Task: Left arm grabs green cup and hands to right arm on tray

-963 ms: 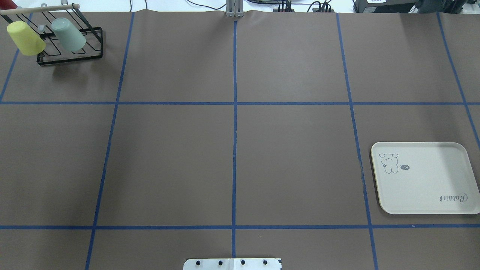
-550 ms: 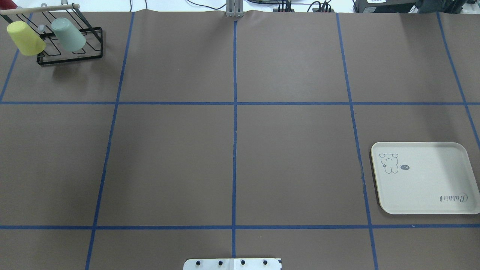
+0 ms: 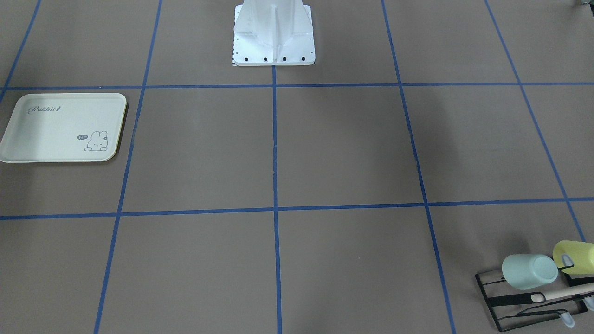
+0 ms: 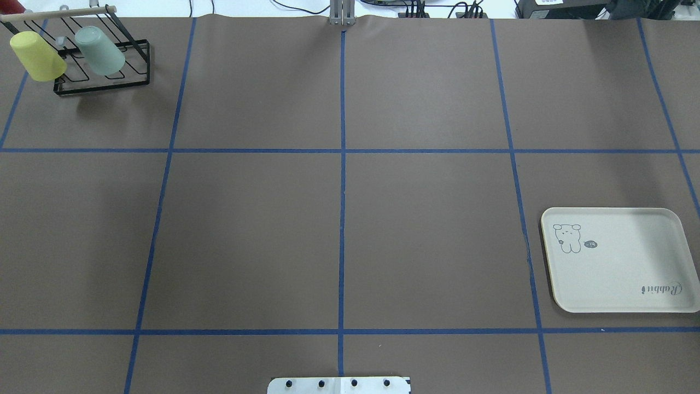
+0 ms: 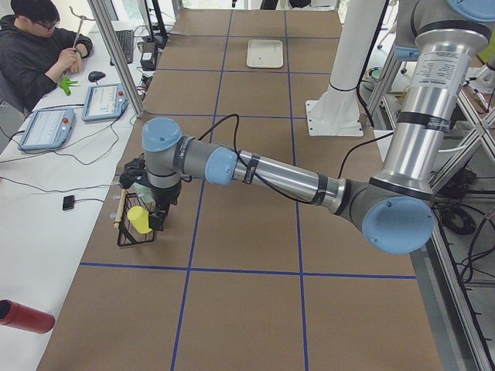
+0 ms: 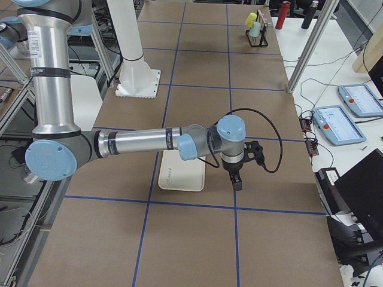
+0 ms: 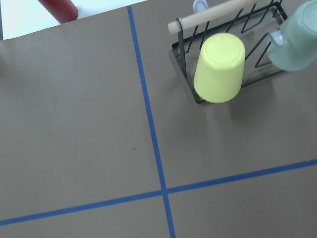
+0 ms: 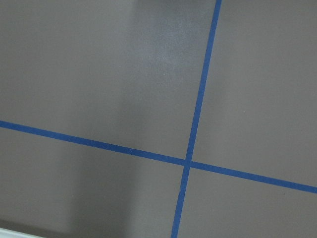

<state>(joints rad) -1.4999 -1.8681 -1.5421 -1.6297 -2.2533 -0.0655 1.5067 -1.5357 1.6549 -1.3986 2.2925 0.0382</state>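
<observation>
No shift: green cup (image 4: 100, 51) on rack (image 4: 104, 88)

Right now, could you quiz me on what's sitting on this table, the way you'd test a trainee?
1. True or false: the green cup hangs on the black wire rack.
2. What is drawn on the tray? A) a bunny B) a cat C) a flower
3. What colour is the other cup on the rack?
Key: 1 true; 2 A; 3 yellow.
</observation>
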